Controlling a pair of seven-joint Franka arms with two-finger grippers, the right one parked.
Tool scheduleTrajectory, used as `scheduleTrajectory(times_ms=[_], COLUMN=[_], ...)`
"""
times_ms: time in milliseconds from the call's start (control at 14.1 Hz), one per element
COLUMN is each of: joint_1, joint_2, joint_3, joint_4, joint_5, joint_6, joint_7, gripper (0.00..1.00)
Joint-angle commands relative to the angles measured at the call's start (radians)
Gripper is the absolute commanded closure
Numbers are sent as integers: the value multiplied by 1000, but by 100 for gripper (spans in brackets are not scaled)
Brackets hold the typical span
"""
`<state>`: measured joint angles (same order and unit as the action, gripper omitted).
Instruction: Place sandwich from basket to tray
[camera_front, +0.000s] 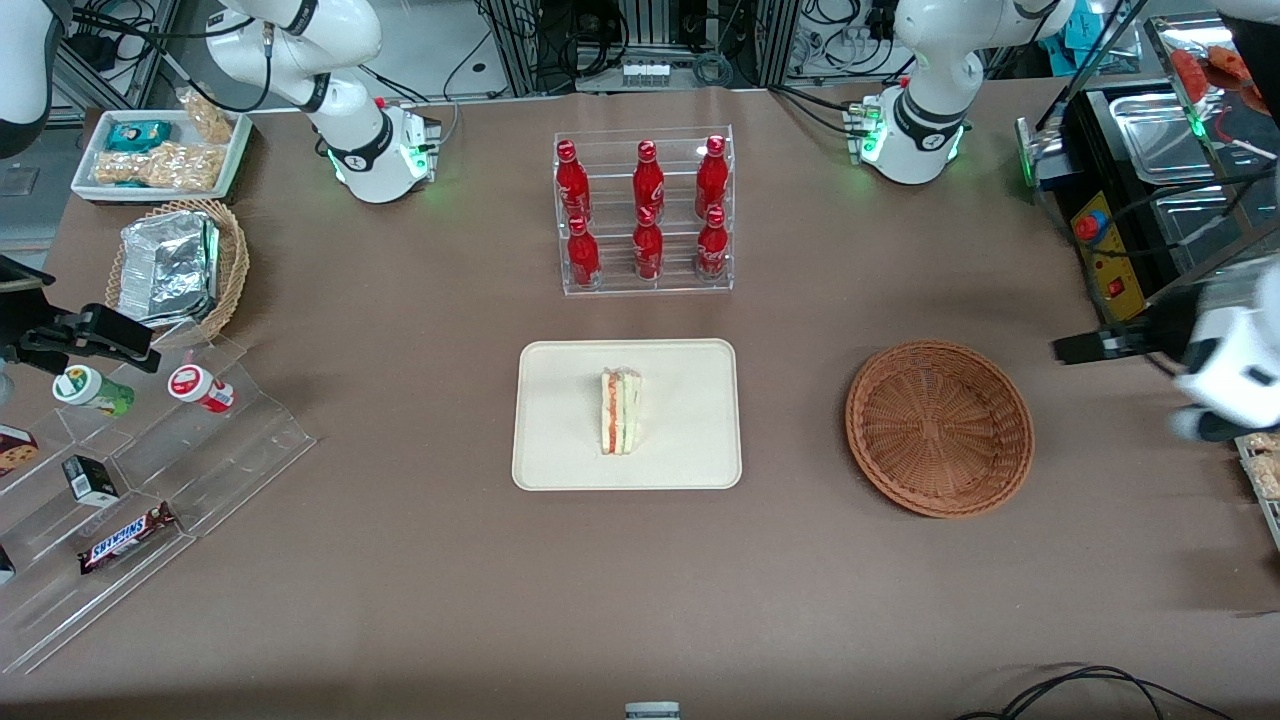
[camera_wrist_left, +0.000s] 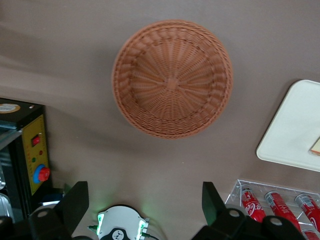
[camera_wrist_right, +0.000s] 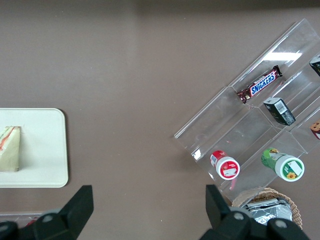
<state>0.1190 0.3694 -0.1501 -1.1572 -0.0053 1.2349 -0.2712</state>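
Resting upright on tray (camera_front: 560, 450), sandwich (camera_front: 621, 411); basket (camera_front: 940, 427) empty, toward working arm's end of worktop (camera_front: 400, 560).

Left wrist view: gripper (camera_wrist_left: 145, 202) above basket, jaws released, grasping nothing.

Judgement: placement done; next, retreat only.

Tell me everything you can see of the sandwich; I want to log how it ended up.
The sandwich is a triangular wedge of pale white bread with orange-red and green filling layers showing along its cut face. It looks intact and rests near the middle of the cream tray, touching only the tray's surface. The reddish-brown basket lies apart from it toward the working arm's end of the table and holds nothing. The gripper is open high above the basket, well clear of the sandwich.
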Motion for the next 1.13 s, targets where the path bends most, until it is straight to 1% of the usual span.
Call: scheduleTrajectory(times_ms=[0,71,142,212,283,354,425,566,708,779,920,1062], joint_1=[1,-1,2,2,1,1,-1,-5,-10,-9,-9,-9], joint_2=[-47,-73,-130,-206,-319,-401,-420,-417,-419,-422,-420,-415], joint_3=[-12,-13,-14,-14,-14,-13,-13,-14,-17,-19,-20,-23], joint_4=[-45,-65,-128,-210,-349,-436,-441,-423,-427,-427,-423,-417], joint_5=[-2,-5,-8,-7,1,2,4,4,17,40,48,51], joint_6=[6,11,38,99,162,199,187,140,149,158,179,186], joint_7=[1,-9,-8,-3,1,7,1,6,9,15,72,78], gripper=[0,0,0,0,0,0,0,0,0,0,0,0])
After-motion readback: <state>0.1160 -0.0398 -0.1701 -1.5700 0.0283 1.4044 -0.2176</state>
